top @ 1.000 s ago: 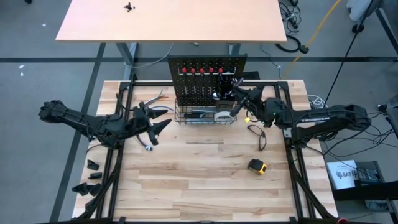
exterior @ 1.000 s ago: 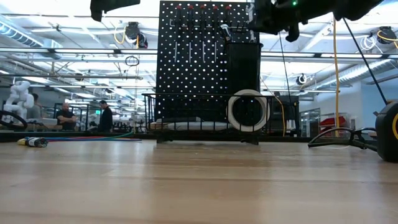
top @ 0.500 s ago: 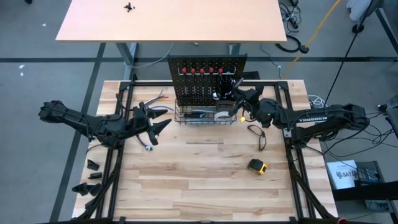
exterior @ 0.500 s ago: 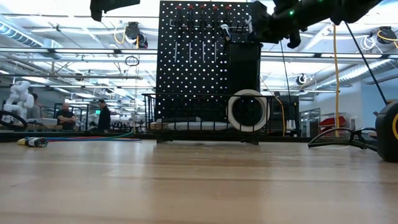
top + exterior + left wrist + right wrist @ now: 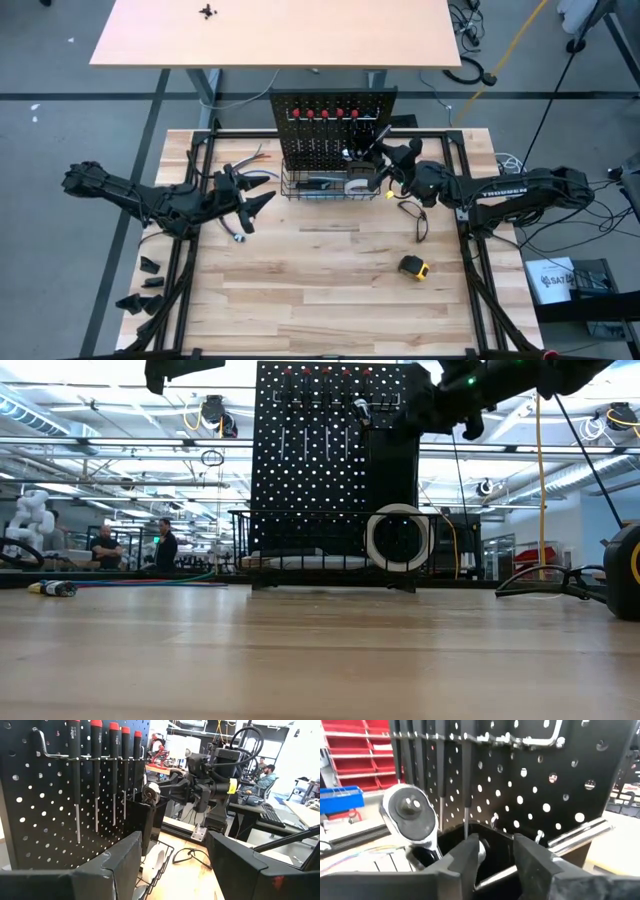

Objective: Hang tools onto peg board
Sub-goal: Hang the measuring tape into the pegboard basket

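Observation:
The black peg board (image 5: 333, 130) stands at the table's far edge. Red-topped screwdrivers (image 5: 95, 765) hang on it. Its wire basket (image 5: 330, 185) holds a white tape roll (image 5: 398, 538). A silver ratchet (image 5: 410, 812) stands head-up in the black cup holder (image 5: 485, 835). My right gripper (image 5: 383, 160) hovers just above that cup, letting go of a silver wrench (image 5: 575, 837). My left gripper (image 5: 262, 190) waits open, left of the basket. Black-framed glasses and a yellow-black tape measure (image 5: 414, 267) lie on the table. My right gripper (image 5: 496, 842) is letting go of the silver wrench's shaft (image 5: 492, 875) between its two fingers. The wrench lies across the fingers, and its free end (image 5: 600, 827) sticks out to one side. It is being lowered into the cup holder's mouth in front of the peg board.
A small blue-tipped cable end (image 5: 238, 236) lies on the table below my left gripper. The near half of the wooden table (image 5: 320, 300) is mostly bare. A second table (image 5: 280, 30) stands beyond the peg board. People sit far off in the room (image 5: 105, 545).
My right gripper has moved a little toward the table's left and slightly down, closer to the cup holder on the peg board, carrying the wrench with it.

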